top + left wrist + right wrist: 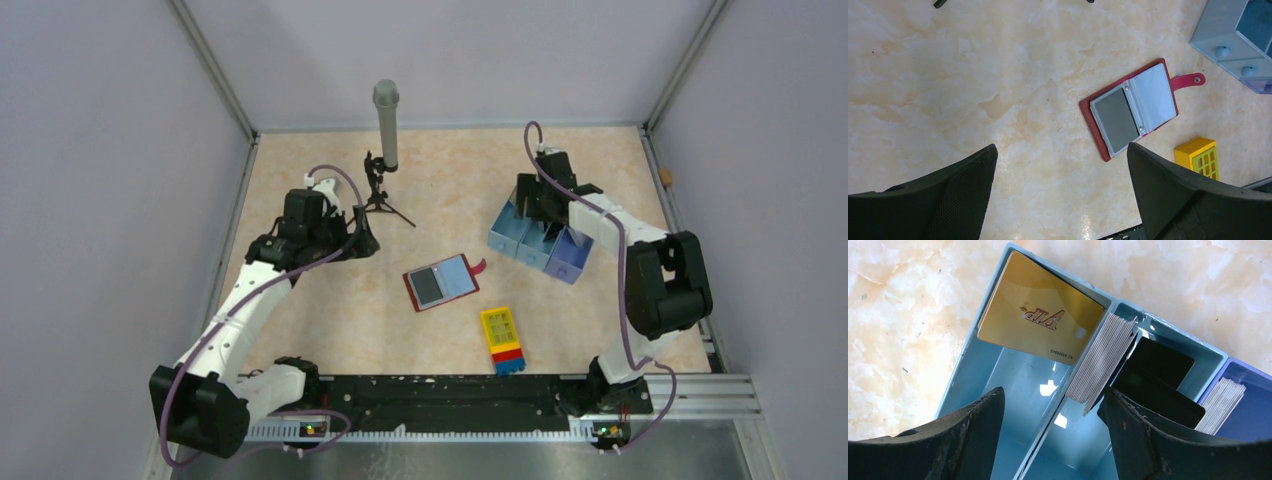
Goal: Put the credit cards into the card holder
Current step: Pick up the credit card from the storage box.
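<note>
The dark-red card holder (441,283) lies open mid-table, blue-grey pockets up, a dark card in its left pocket; it also shows in the left wrist view (1131,108). In the right wrist view a gold card (1040,310) leans in the left compartment of the light-blue tray (963,375). A stack of pale cards (1103,357) and dark cards (1158,377) stand in the middle compartment. My right gripper (1053,440) is open just above the tray, straddling the divider. My left gripper (1060,195) is open and empty above bare table, left of the holder.
A yellow, red and blue block (503,340) lies near the front edge. A grey cylinder on a small black tripod (385,130) stands at the back. More pale cards (1220,402) sit in the tray's darker right compartment. Grey walls enclose the table.
</note>
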